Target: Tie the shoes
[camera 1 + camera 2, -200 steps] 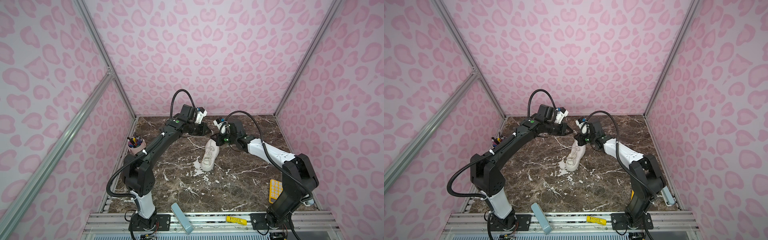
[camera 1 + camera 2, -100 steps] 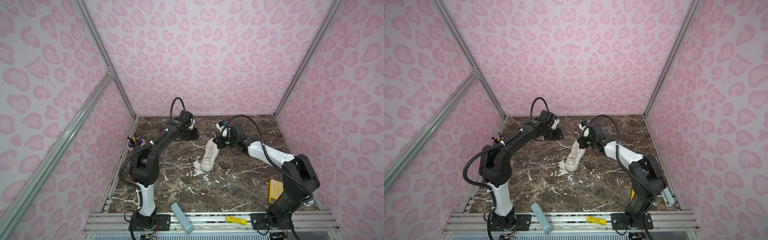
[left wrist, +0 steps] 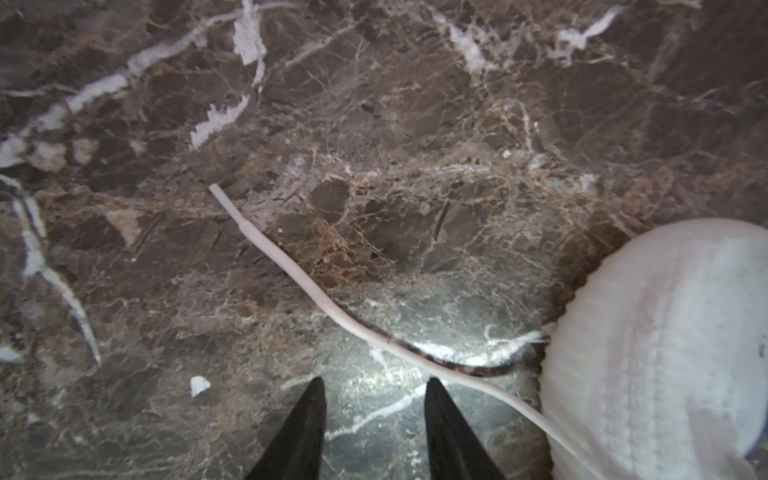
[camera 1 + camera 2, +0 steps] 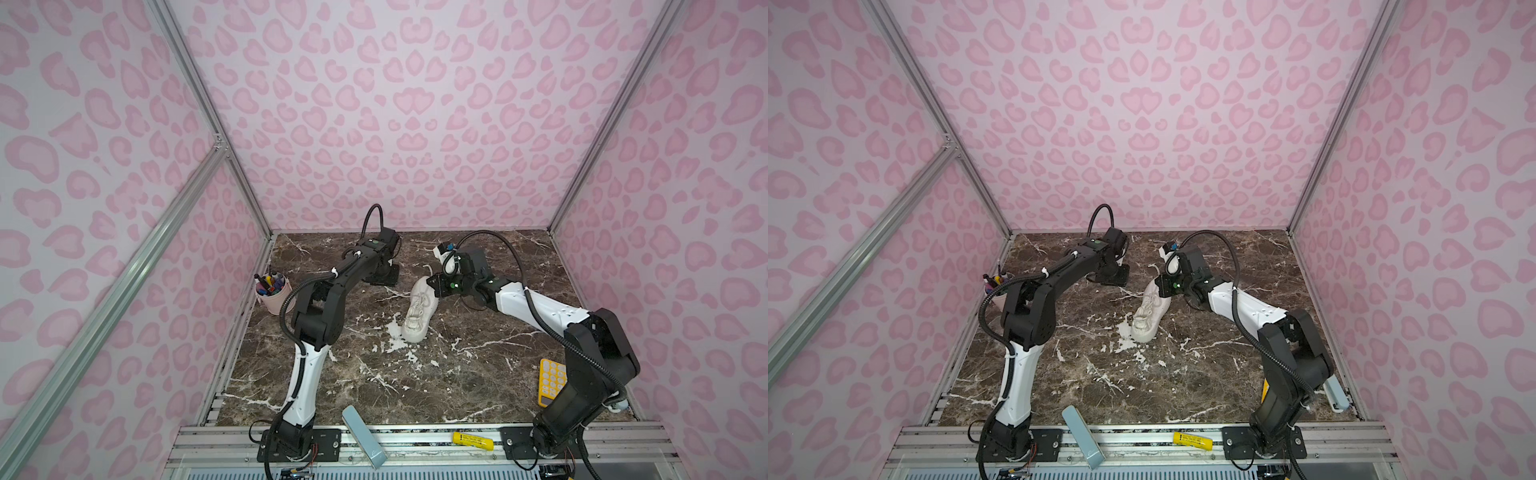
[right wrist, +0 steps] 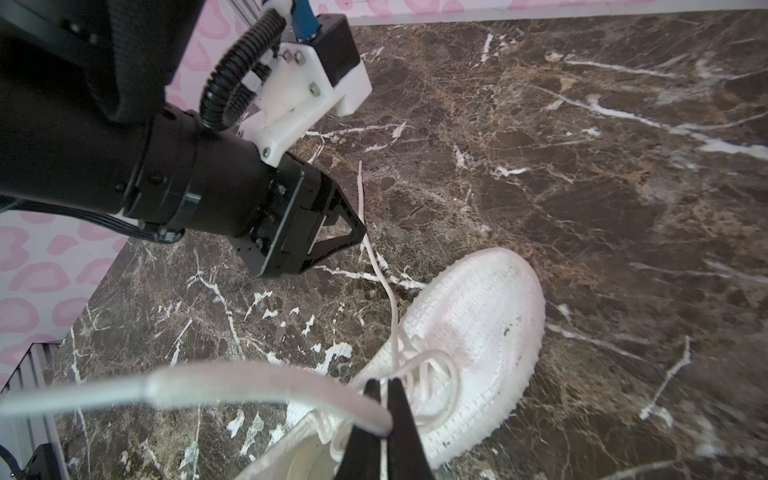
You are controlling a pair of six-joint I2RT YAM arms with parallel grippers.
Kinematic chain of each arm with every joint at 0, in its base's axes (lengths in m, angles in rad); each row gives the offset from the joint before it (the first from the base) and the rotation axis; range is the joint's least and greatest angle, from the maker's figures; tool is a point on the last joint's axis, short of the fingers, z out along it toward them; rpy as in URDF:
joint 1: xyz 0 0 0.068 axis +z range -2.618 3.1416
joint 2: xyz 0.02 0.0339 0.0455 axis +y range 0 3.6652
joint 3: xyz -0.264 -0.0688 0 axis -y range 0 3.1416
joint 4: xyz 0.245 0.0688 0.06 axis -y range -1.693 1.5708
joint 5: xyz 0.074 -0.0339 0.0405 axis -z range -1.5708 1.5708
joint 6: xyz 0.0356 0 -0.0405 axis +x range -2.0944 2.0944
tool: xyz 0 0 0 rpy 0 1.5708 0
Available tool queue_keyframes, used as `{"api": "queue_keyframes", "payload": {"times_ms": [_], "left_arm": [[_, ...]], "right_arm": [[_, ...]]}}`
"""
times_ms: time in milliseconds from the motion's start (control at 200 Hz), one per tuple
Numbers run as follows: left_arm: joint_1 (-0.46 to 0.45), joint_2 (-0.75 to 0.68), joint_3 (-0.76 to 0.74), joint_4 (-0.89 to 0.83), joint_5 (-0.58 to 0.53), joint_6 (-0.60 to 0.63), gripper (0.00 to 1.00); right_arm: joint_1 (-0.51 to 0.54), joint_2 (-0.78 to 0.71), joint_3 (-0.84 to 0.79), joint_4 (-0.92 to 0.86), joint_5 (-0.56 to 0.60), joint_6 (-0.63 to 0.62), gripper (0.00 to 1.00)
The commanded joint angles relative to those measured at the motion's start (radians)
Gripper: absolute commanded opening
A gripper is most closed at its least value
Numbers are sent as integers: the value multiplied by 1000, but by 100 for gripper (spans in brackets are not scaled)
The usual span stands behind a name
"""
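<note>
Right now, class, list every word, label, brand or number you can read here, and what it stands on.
No text can be read.
Dark print on the yellow tube, front rail: too small to read.
Key marks on the yellow keypad: too small to read.
On the sneaker: no lettering shows.

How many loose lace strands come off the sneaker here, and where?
2. One strand lies flat on the marble table, by the open left tool; the other strand is pinched in the shut right tool. None seems hidden.
</note>
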Motion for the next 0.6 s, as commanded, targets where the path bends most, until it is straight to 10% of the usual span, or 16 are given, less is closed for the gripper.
{"api": "queue_keyframes", "payload": {"times_ms": [0,425,595], "left_arm": [[0,35,45,-41,-6,-32,42],[-7,124,103,-83,-28,-49,38],[-14,137,110,-79,-35,-48,18]], "right_arm": [[-2,0,-4,-9,9,0,5],[-13,-2,-11,-10,0,-4,5],[-16,-9,-20,-6,-2,0,5]]}}
